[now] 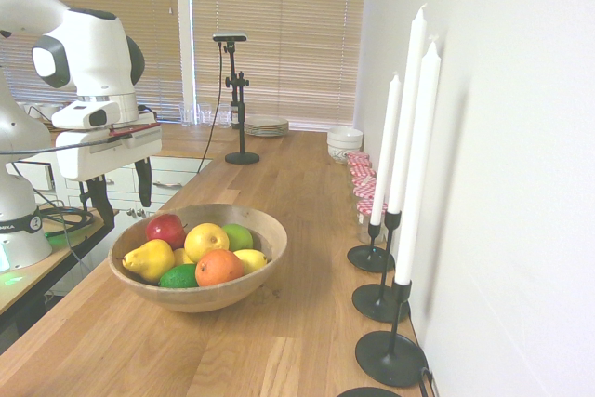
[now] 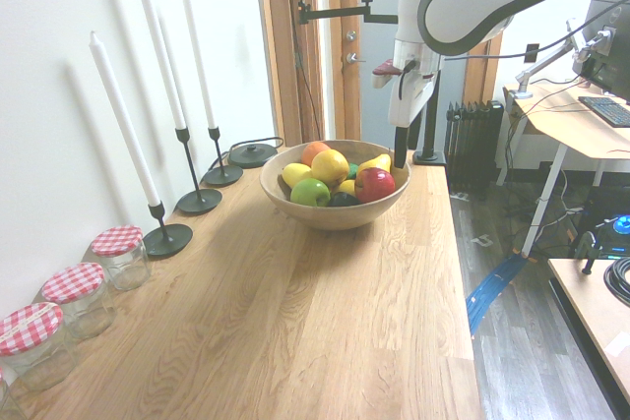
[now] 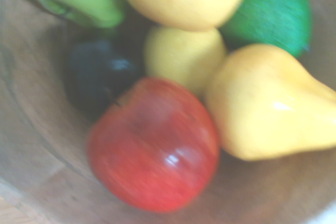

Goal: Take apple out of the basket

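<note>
the white arm reached in over the counter's edge with its wrist bent so that the gripper [image 1: 119, 194] pointed straight down, hanging above and just outside the near rim of the basket [image 1: 265, 230]; its two dark fingers [image 1: 143, 183] stood wide apart with nothing between them. the apple [image 1: 165, 229] lay inside the basket on the side nearest the gripper, against the wall, not yet touched. being round, it had no long axis to speak of; in the wrist view its stem dimple [image 3: 122, 102] was tipped sideways toward a dark fruit [image 3: 100, 74] rather than facing up. a yellow pear [image 1: 149, 259] pressed against one side of the apple, a yellow fruit [image 1: 205, 240] sat just behind it, and a green fruit [image 1: 238, 236] and an orange [image 1: 218, 268] lay further in. on the wall side of the apple only bare wood of the bowl showed. beyond the basket the wooden counter [image 1: 288, 341] lay open, with candlesticks [image 1: 389, 352] well apart along the wall.
</note>
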Available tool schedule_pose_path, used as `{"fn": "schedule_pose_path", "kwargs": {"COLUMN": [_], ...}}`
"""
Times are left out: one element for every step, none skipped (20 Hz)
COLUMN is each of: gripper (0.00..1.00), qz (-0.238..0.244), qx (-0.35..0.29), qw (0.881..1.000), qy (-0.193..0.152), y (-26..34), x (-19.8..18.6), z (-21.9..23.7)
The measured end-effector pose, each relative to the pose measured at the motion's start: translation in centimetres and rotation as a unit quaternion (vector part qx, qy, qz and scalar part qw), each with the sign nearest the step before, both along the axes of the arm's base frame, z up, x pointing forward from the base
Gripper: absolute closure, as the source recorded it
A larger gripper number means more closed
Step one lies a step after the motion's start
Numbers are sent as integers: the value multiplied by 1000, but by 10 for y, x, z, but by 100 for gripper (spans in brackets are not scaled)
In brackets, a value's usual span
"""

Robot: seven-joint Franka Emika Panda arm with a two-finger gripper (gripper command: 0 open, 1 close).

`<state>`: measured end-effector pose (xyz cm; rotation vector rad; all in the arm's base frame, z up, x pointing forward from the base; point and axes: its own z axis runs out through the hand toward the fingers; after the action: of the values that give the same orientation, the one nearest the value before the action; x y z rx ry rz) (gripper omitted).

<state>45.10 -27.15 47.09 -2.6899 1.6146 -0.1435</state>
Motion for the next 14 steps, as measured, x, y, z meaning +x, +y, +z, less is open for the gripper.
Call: {"fn": "schedule_pose_path", "kwargs": {"gripper": [0, 0, 0, 0, 0, 0, 0, 0, 0, 0, 0, 0, 0, 0], "qz": [5, 11, 15, 18, 19, 19, 19, 18, 18, 19, 20, 21, 22, 23], "qx": [0, -1, -2, -3, -3, -3, -2, -1, 1, 3, 5, 7, 9, 10], "qw": [1000, 1000, 1000, 1000, 1000, 1000, 1000, 1000, 1000, 1000, 999, 999, 999, 999], "qy": [1, 3, 5, 6, 8, 10, 12, 15, 18, 22, 25, 26, 28, 29], "y": [4, 8, 10, 11, 11, 10, 9, 8, 7, 7, 7, 6, 6, 6], "x": [5, 11, 16, 21, 26, 29, 33, 35, 38, 40, 41, 43, 45, 47], "z": [-1, -3, -5, -6, -8, -11, -14, -18, -23, -28, -32, -36, -40, -43]}}
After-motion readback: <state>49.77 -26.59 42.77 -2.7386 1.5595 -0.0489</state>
